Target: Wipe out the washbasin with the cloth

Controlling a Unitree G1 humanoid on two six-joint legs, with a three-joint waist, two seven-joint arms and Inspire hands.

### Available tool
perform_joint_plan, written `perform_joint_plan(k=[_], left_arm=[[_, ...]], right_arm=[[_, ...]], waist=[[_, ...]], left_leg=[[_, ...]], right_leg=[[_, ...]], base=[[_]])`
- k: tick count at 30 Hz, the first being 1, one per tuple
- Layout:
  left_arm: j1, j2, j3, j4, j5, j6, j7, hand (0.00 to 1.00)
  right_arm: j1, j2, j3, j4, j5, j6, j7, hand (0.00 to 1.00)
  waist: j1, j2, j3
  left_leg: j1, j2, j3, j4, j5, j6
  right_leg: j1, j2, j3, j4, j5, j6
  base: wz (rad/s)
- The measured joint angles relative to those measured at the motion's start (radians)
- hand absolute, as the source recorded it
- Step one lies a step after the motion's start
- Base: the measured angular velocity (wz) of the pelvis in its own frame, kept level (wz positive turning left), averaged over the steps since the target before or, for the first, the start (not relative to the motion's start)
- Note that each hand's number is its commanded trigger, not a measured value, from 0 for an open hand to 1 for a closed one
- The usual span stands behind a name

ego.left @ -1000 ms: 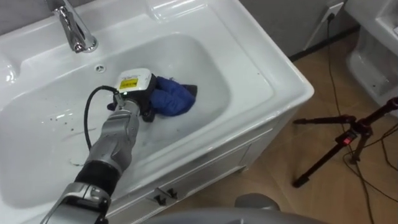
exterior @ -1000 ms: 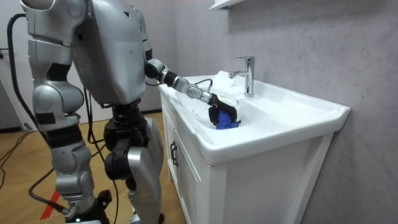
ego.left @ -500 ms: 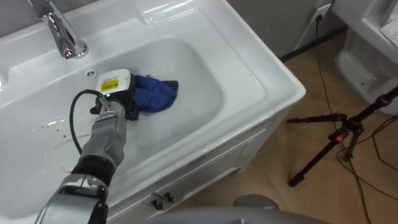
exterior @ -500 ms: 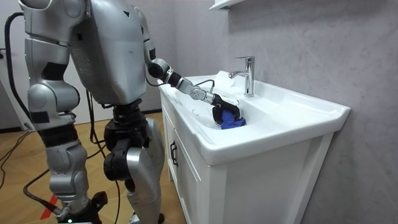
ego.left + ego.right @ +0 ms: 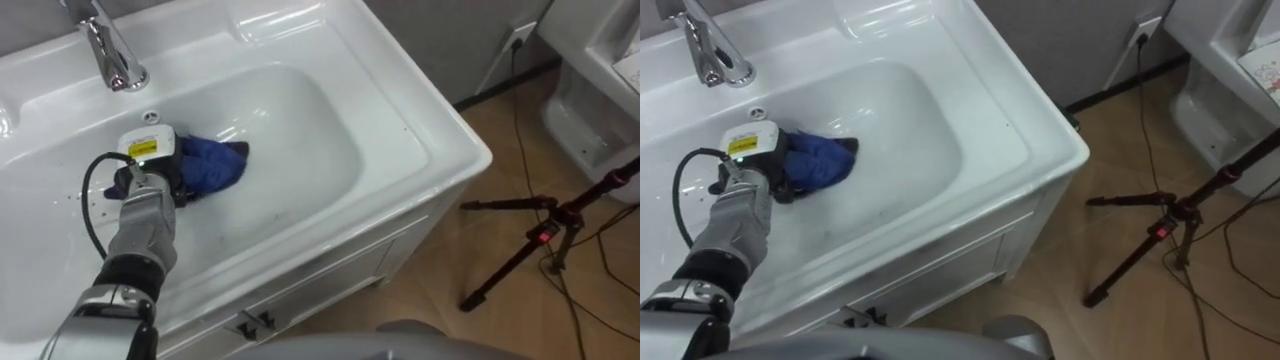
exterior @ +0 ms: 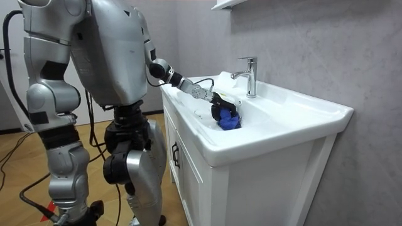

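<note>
The robot stands close against the front of a white vanity cabinet point(image 5: 330, 270) with small dark door handles, its left arm reaching from the near left over the rim of the white glossy rectangular basin point(image 5: 440, 140) and down into the bowl. The left hand point(image 5: 162, 172) rests low in the left part of the bowl, back upward, its dark fingers curled down into a crumpled blue cloth point(image 5: 212, 168) and gripping it. The cloth lies on the wet basin floor, its left edge bunched under the hand and the rest spreading out just to the right of the fingers. Beyond the hand, on the bowl's far wall, sits a small round overflow hole point(image 5: 151, 116), and farther still a chrome tap point(image 5: 112, 50) rises from the far left ledge. To the right of the basin a black tripod point(image 5: 540, 235) stands on the wooden floor point(image 5: 470, 320). In the room view the right hand point(image 6: 69, 216) hangs low by the robot's side at the bottom edge; I cannot tell how its fingers are set.
</note>
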Motion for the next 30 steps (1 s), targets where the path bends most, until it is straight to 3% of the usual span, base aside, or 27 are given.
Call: perform_joint_plan(k=[6, 8, 13, 17, 19, 25, 30], left_arm=[[0.013, 0.0, 0.012, -0.002, 0.041, 0.0, -0.001, 1.0], [0.025, 0.001, 0.031, -0.003, 0.042, 0.002, -0.001, 1.0], [0.055, 0.011, 0.035, -0.003, 0.044, 0.061, 0.01, 1.0], [0.109, 0.055, 0.054, -0.003, 0.108, 0.092, 0.013, 1.0], [0.128, 0.07, 0.057, -0.002, 0.115, 0.125, 0.013, 1.0], [0.159, 0.072, 0.062, -0.003, 0.146, 0.149, 0.014, 1.0], [0.209, 0.07, 0.062, -0.039, 0.142, 0.15, 0.035, 1.0]], right_arm=[[-0.005, 0.0, -0.01, 0.005, -0.044, 0.003, -0.01, 0.0], [-0.007, 0.0, -0.021, 0.005, -0.055, 0.006, -0.02, 0.0], [-0.003, -0.003, -0.04, 0.008, -0.073, 0.04, -0.025, 0.0], [-0.006, -0.013, -0.088, 0.005, -0.111, 0.044, -0.025, 0.0], [-0.014, -0.027, -0.099, 0.006, -0.142, 0.047, -0.021, 0.0], [-0.046, -0.042, -0.12, 0.004, -0.155, 0.059, -0.019, 0.0], [-0.06, -0.081, -0.118, 0.004, -0.154, 0.064, -0.022, 0.0]], waist=[[0.038, 0.001, -0.0011], [0.038, 0.006, -0.0084], [0.037, 0.02, -0.0114], [0.039, 0.038, -0.0104], [0.04, 0.049, -0.0111], [0.054, 0.061, -0.0132], [0.071, 0.09, -0.013]], left_leg=[[0.012, 0.002, -0.003, -0.008, 0.004, -0.007], [0.013, 0.004, -0.004, -0.012, 0.005, -0.008], [0.024, 0.007, -0.024, -0.013, 0.009, -0.014], [0.03, 0.011, -0.045, -0.015, 0.014, -0.022], [0.03, 0.011, -0.058, -0.017, 0.018, -0.029], [0.038, 0.009, -0.09, -0.031, 0.037, -0.045], [0.024, 0.009, -0.145, -0.031, 0.055, -0.056]], right_leg=[[0.006, 0.004, -0.005, -0.006, 0.0, -0.004], [0.011, 0.005, -0.01, -0.016, 0.003, -0.007], [0.04, 0.007, -0.034, -0.038, 0.007, -0.012], [0.054, 0.012, -0.046, -0.037, 0.002, -0.021], [0.053, 0.004, -0.065, -0.025, -0.009, -0.028], [0.047, -0.002, -0.09, 0.018, -0.039, -0.046], [0.054, -0.005, -0.139, 0.019, -0.053, -0.064]], base=[[0.0], [0.04], [0.1], [0.11], [0.21], [0.12], [0.24]])
